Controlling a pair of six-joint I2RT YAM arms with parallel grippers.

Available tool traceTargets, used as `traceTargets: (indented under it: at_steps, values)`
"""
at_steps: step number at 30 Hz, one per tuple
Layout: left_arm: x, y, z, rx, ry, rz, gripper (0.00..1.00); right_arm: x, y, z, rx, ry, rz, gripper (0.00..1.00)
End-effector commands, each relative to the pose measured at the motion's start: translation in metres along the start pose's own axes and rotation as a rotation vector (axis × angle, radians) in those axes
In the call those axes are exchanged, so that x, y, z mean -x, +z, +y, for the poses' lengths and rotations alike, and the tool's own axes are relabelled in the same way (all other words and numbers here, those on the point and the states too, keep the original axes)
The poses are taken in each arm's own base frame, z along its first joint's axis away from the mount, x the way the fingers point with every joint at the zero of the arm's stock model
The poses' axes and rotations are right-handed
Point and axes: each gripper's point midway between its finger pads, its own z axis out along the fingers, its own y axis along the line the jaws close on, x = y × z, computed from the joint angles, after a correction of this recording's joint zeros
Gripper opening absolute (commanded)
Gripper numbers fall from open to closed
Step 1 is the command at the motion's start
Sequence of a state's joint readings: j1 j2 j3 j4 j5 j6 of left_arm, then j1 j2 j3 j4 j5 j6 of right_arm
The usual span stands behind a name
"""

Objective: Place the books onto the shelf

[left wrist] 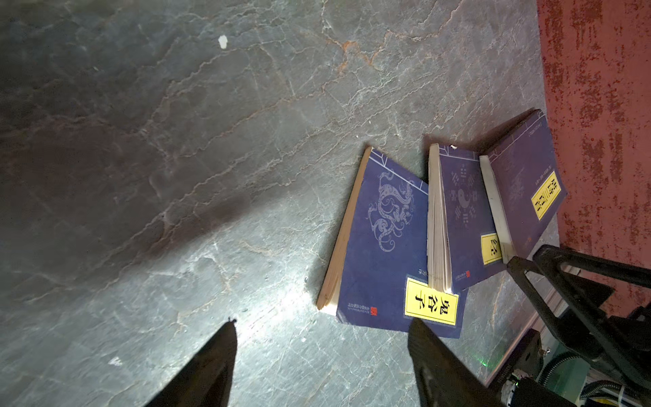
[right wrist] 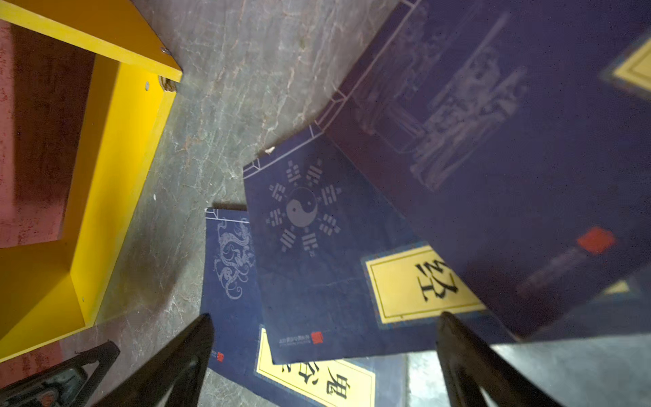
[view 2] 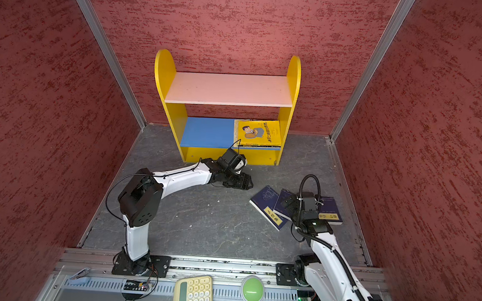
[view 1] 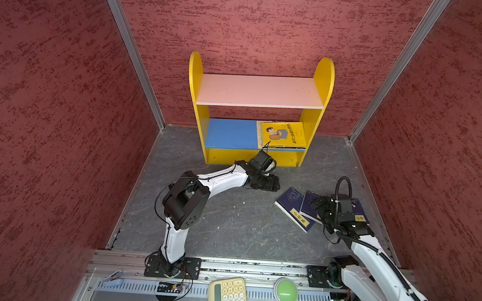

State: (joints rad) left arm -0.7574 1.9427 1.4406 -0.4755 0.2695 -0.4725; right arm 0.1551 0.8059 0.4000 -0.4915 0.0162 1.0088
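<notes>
The shelf [view 1: 323,76] stands against the back wall. On its blue lower board [view 1: 229,133], hard against the right upright, lies a yellow book [view 1: 282,134] with a cartoon figure on its cover, and the edges of other books show beneath it. The pink upper board [view 1: 259,90] is bare.

Three navy books lie on the floor [view 1: 229,222] in front of the shelf, out past its right upright, fanned and overlapping. The dragon book [left wrist: 384,239] is at the bottom. The yin-yang book [left wrist: 465,211] rests on its edge, and the third navy book [left wrist: 521,183] rests on that.

The left gripper [left wrist: 322,324] sits low just in front of the shelf's yellow base, its jaws well apart with only floor between them. The right gripper [right wrist: 326,314] hangs over the navy fan, its jaws spread as wide as they go and holding nothing.

The step in hand looks like the pickup of the next navy book, most likely by the right arm, since it is already above them. That move calls for coming down on the uppermost book, where the overlap lifts an edge off the floor. One jaw must slide under that edge without dragging the two books below. The lift then has to carry the book to the free blue stretch beside the stack.
</notes>
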Motion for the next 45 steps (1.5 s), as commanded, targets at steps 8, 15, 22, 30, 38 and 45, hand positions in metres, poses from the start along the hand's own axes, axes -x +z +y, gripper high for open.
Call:
traceTargets:
  at_steps: [8,15,22,30,38,45]
  values:
    - [-0.013,-0.009,-0.006,-0.016,0.062,-0.010,0.89,-0.019,0.015,-0.027,-0.056,0.048,0.050,0.99]
    - [-0.007,0.002,-0.009,-0.024,0.065,-0.001,0.91,-0.022,0.017,-0.030,-0.080,0.014,0.072,0.99]
    - [-0.004,0.022,-0.024,-0.071,0.095,0.046,0.91,-0.023,0.018,-0.024,-0.037,-0.034,0.079,0.99]
    - [-0.014,0.048,-0.018,-0.065,0.075,0.131,0.91,-0.018,0.038,0.023,0.095,-0.121,0.121,0.99]
    - [-0.037,0.049,-0.012,-0.080,0.057,0.204,0.90,-0.022,0.068,0.085,0.172,-0.236,0.200,0.99]
    - [-0.067,0.031,-0.012,-0.092,0.050,0.235,0.89,-0.069,0.099,0.142,0.220,-0.369,0.309,0.98]
